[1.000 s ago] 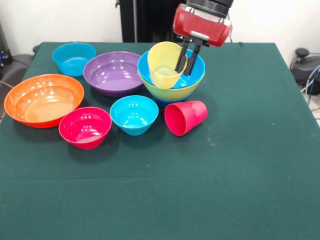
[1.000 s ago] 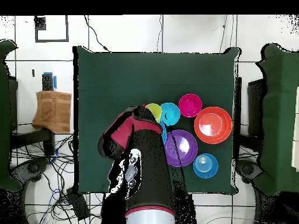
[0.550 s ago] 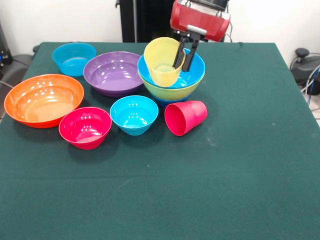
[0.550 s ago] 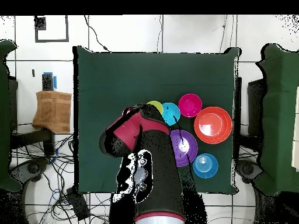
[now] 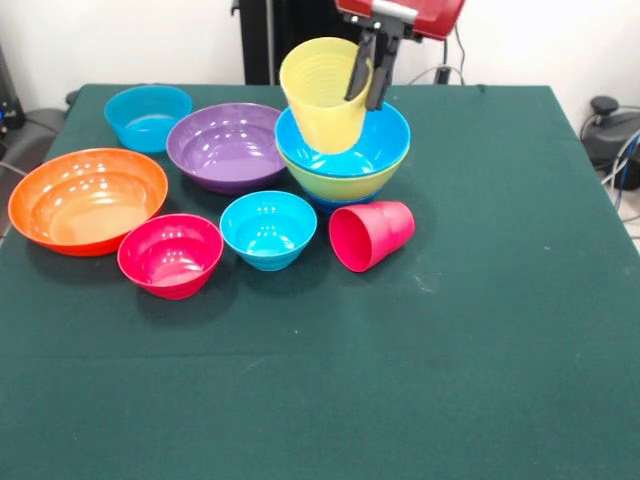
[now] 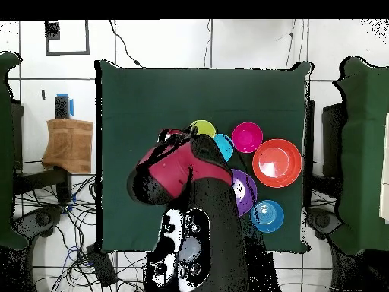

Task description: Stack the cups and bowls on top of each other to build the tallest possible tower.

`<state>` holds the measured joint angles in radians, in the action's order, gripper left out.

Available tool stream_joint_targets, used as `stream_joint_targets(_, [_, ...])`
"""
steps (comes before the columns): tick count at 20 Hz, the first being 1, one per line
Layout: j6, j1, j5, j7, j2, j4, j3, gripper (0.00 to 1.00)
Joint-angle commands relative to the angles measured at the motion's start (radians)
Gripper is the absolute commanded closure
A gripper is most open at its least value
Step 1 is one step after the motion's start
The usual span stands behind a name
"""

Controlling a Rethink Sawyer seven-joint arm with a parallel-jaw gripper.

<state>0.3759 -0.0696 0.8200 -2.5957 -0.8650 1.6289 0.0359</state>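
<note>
My gripper (image 5: 366, 72) is shut on the rim of the ribbed yellow cup (image 5: 322, 98), one finger inside and one outside. The cup hangs nearly upright, its base just over the inside of the bright blue bowl (image 5: 388, 135). That bowl is nested in a lime green bowl (image 5: 345, 186), forming the tower at the table's middle back. The red-pink cup (image 5: 371, 235) lies on its side in front of the tower. In the overhead view the arm (image 6: 178, 171) covers the tower and only the yellow cup (image 6: 202, 128) peeks out.
Loose bowls stand left of the tower: purple (image 5: 225, 147), blue (image 5: 147, 117), large orange (image 5: 88, 200), pink-red (image 5: 170, 255) and cyan (image 5: 268, 230). The green-covered table (image 5: 480, 330) stretches right and forward. Overhead, the orange bowl (image 6: 276, 163) sits near the right edge.
The gripper has risen with the yellow cup, lifting it from deep in the bright blue bowl. The cup went from tilted to nearly upright. The other things stayed put.
</note>
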Motion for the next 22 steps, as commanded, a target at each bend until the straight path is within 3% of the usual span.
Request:
stream_joint_targets(1, [-0.124, 0.110, 0.101, -0.072, 0.041, 0.028, -0.053, 1.00])
stream_joint_targets(10, [-0.248, 0.239, 0.107, -0.120, 0.128, -0.014, -0.225, 1.00])
stream_joint_targets(12, [-0.307, 0.276, 0.091, -0.141, 0.163, -0.031, -0.288, 1.00])
stream_joint_targets(15, [-0.452, 0.347, 0.006, -0.179, 0.246, -0.052, -0.427, 1.00])
stream_joint_targets(22, [-0.527, 0.325, -0.088, -0.088, 0.265, -0.026, -0.442, 1.00])
